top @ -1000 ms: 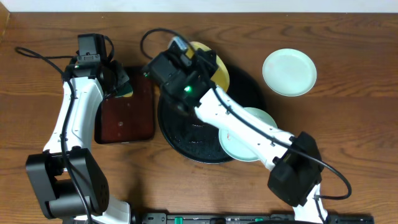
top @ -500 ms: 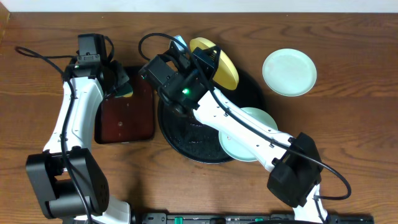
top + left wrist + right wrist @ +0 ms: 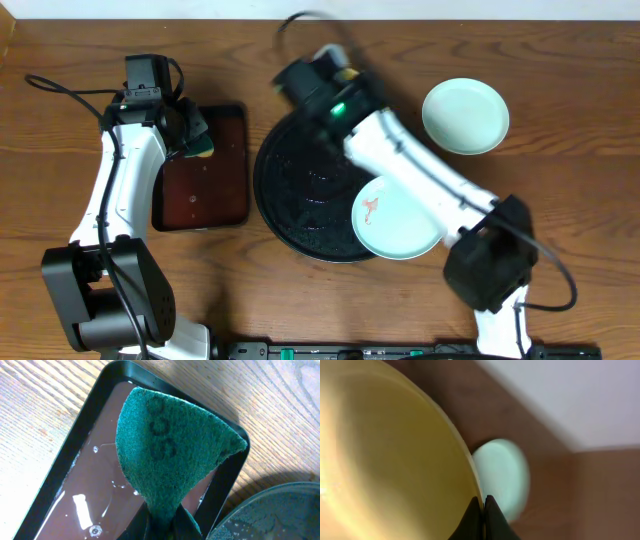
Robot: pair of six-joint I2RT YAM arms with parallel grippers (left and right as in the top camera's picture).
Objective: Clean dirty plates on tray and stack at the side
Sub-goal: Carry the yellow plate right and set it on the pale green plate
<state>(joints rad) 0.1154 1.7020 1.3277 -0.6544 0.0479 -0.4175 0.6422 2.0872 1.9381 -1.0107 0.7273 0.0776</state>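
The right jaws are closed on the rim of the yellow plate (image 3: pixel 385 450), which fills the left of the right wrist view, out of focus. From overhead that plate is almost wholly hidden behind the blurred right wrist at the far edge of the round black tray (image 3: pixel 300 190); whether it touches the tray cannot be told. A mint plate with a red-orange smear (image 3: pixel 400 225) lies at the tray's right side, overlapping its rim, partly covered by the right arm. A second mint plate (image 3: pixel 465 116) sits apart on the wooden surface (image 3: pixel 580 200), to the right of the tray. The left jaws pinch a green scouring pad (image 3: pixel 170 445) above the wet rectangular reddish-brown tray (image 3: pixel 75 475); the pad hides the jaw tips, and the pad's lower end is cut off.
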